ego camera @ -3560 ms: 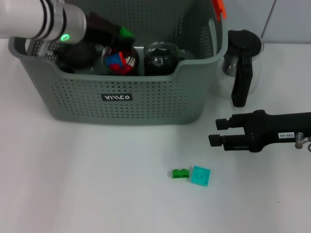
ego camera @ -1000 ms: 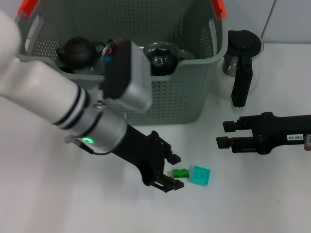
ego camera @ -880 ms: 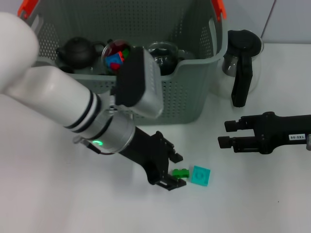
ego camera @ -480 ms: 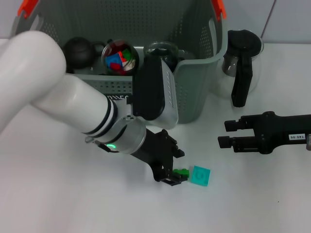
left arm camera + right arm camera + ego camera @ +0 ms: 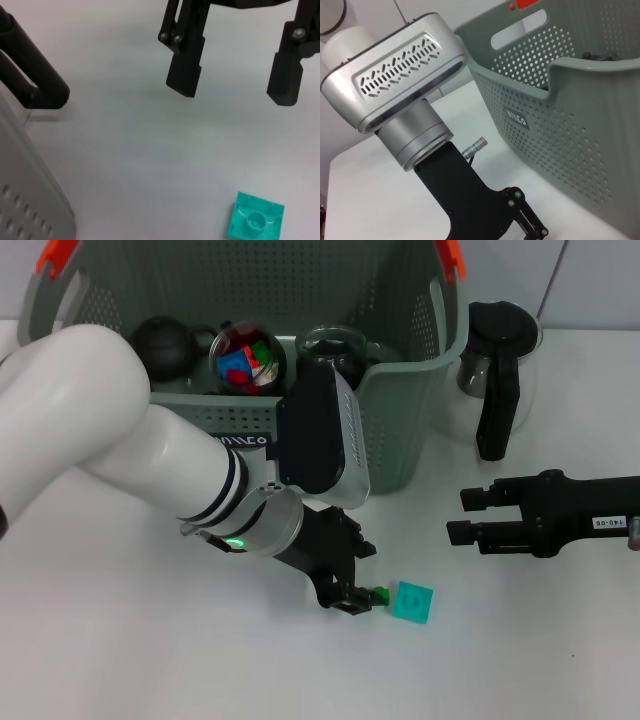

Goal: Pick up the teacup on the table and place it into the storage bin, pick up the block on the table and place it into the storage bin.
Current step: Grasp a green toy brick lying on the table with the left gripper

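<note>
**Left arm reaches low for blocks in front of the bin**

Head view: The left gripper [image 5: 352, 592] is down at the table [image 5: 120, 660], in front of the grey bin [image 5: 400, 430]. One of its black fingers covers part of a small green block [image 5: 379, 594], which peeks out at its tip; they have not closed on it. A teal block [image 5: 411, 602] lies just beside the green one on the side away from the arm. Inside the bin sit a black teapot [image 5: 160, 340], a glass cup holding coloured pieces [image 5: 246, 359] and a dark glass vessel [image 5: 335, 348]. A glass coffee pot [image 5: 497, 370] with a black handle stands on the table just beside the bin. The right gripper [image 5: 456, 514] hangs low over the table near the pot, well apart from the blocks, its two fingers apart and holding nothing.

Left wrist view: The teal block [image 5: 256, 220] lies flat on the white table, a round stud on its upper face. Farther off, the right gripper [image 5: 235, 85] shows two spread black fingers with bare table between them. The left arm's own fingers are out of shot.

Right wrist view: The left arm's silver wrist housing [image 5: 395, 75] and black gripper base [image 5: 470, 205] fill the near ground, with the perforated bin [image 5: 580, 130] behind them.
</note>
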